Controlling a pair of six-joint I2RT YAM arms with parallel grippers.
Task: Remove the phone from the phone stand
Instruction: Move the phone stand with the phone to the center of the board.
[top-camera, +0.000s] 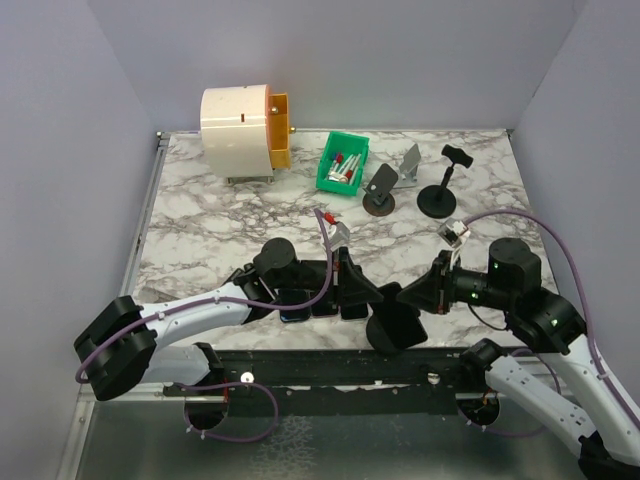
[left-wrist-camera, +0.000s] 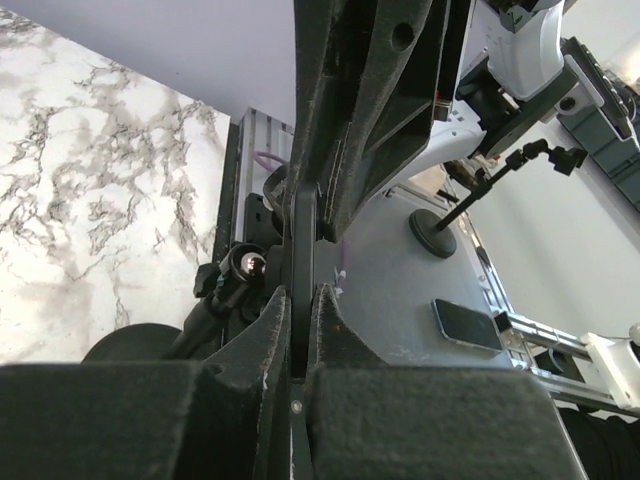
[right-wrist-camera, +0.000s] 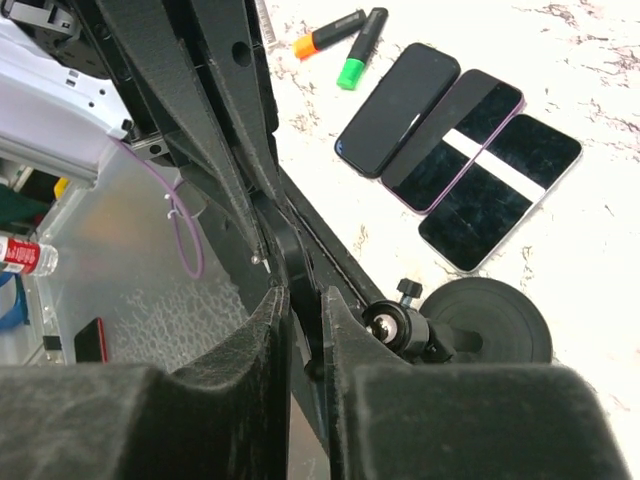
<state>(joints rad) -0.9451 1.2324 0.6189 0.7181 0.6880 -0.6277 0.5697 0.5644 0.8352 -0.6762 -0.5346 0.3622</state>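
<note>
Slab on phone stand is clamped by nearly closed left tool and right tool.

Robotics lab test cell: a marble-patterned worktop boxed in by plain pale walls, edged with aluminium framing, with the left arm and right arm bolted to a rail at its near edge.

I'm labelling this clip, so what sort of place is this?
Likely a robotics test booth: plain walls box in a marble-look table, a left arm and a right arm are bolted at its near edge, and a green bin sits at the back.
</note>
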